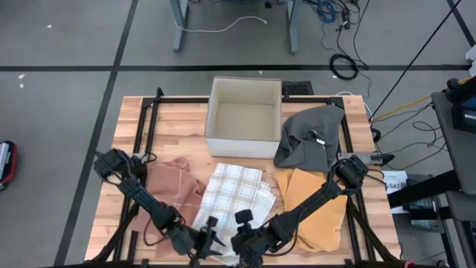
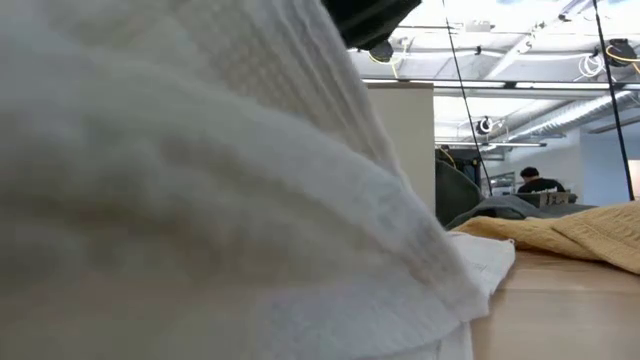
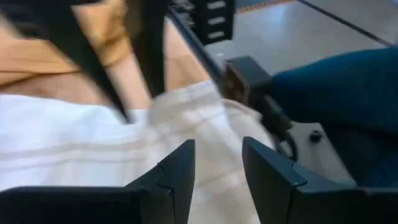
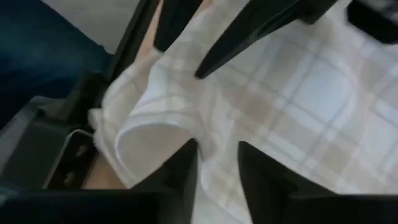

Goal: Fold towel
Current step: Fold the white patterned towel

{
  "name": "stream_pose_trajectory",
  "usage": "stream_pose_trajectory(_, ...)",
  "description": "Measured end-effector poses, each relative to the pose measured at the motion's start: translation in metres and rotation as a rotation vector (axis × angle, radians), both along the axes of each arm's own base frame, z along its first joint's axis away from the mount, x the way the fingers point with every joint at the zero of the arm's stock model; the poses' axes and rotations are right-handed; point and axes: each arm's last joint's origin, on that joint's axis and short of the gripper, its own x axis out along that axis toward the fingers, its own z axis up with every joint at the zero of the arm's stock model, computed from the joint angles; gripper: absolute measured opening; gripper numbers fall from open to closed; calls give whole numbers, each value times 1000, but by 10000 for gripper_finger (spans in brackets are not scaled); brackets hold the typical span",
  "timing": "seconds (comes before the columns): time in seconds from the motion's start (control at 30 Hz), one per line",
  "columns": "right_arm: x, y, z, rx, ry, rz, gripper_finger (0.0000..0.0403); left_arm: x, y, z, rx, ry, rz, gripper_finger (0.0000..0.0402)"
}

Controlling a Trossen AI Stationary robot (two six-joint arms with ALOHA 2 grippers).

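White-and-beige plaid, that's the towel [image 1: 232,195], lying low in the centre of the high view, rumpled along its bottom edge and not yet squared into any neat fold. Both arms are down at that near edge. The left gripper [image 1: 202,242] sits bottom centre-left, its fingers [image 3: 177,177] parted with nothing between them, towel cloth just beyond the tips. The right gripper [image 1: 245,240] is right beside it, bottom centre, and its jaws also stand apart over a raised curl of the hem, pinching nothing that shows.

So where are we? By my reading, early to middling: the cloth is bunched at the near edge, one lip lifted, no clean crease anywhere. Flattening, a proper fold and a tidy finish all look left to do.

Around it, a pink cloth [image 1: 175,184] to the left, a mustard cloth [image 1: 316,205] to the right, a grey cloth [image 1: 309,134] upper right, draped beside the open white box [image 1: 245,138]. All on a pale wooden table [image 1: 126,126] ringed by a black frame. Beyond: grey floor, trailing cables, and in the low view a person [image 2: 540,183] seated far off under ceiling lights.
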Motion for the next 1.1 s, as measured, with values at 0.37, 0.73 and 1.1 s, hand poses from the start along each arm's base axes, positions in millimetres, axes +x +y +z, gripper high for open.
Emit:
stream_pose_trajectory(0.37, -5, 6, -1, 52, 37, 27, 178, 25, -17, 3, 112, 72, 101, 140)
stream_pose_trajectory(0.73, -11, 13, -2, 36, 55, 44, 172, 25, -19, -10, 114, 112, 142, 140)
stream_pose_trajectory(1.1, -13, 11, -4, 17, 78, 45, 171, 35, -12, -9, 138, 105, 11, 19)
